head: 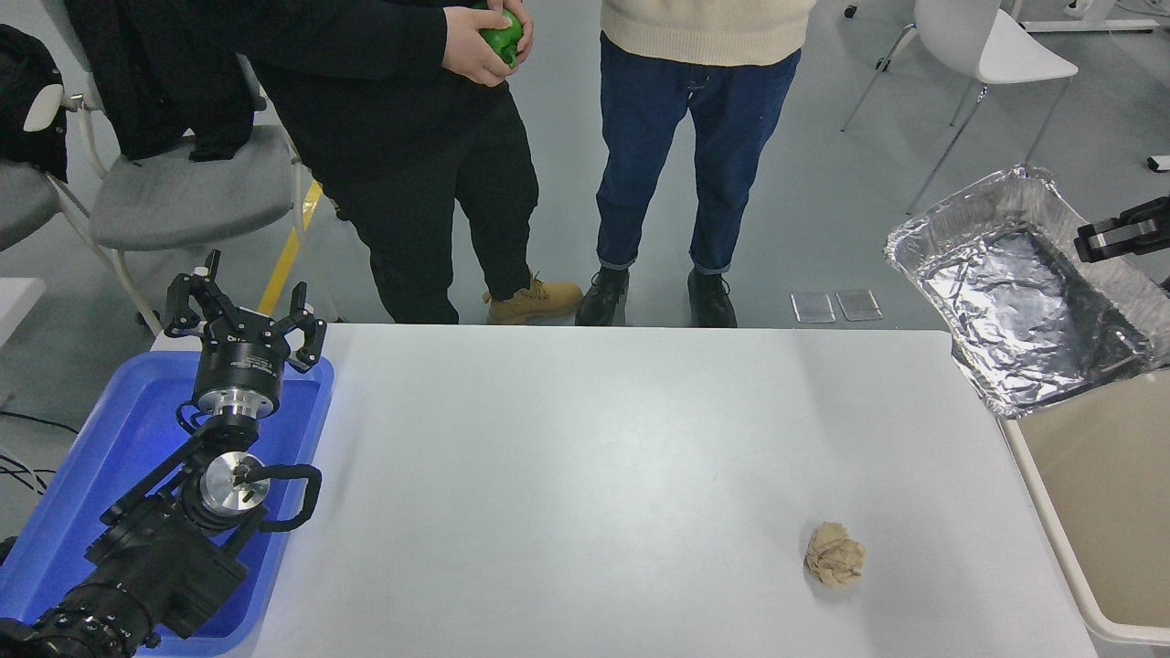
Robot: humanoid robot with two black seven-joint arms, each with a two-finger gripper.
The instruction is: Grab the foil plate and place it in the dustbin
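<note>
Grey floor runs behind the white surface [585, 475], and two people stand at its far edge: one in black trousers whose hand [477, 44] cups a green ball-like object [505, 35], one in blue jeans and a cream sweater. You have grey-seated chairs at the upper left and a white chair at the upper right.

Your right claw [1122, 236] enters at the right edge, well above the surface. Only a short black part of it shows (the rest is cut off by the frame), so you cannot tell how wide it stands; it meets the far rim of the shiny silver, crinkled aluminium-foil plate [1028, 297], which hangs in the air, tilted with its hollow side toward you. The foil plate sits off the surface, above its far right corner and over the far rim of the large beige plastic dustbin [1101, 512], whose open mouth lies just beside the surface's right edge. The plate's lower edge overlaps the bin's far end in this view.

Near the front right of the surface lies a small crumpled brown paper ball [834, 555], alone and well apart from the plate.

Your left claw [245, 315] is parked at the lower left over the blue plastic tray [110, 439], its fingers spread and holding nothing.
</note>
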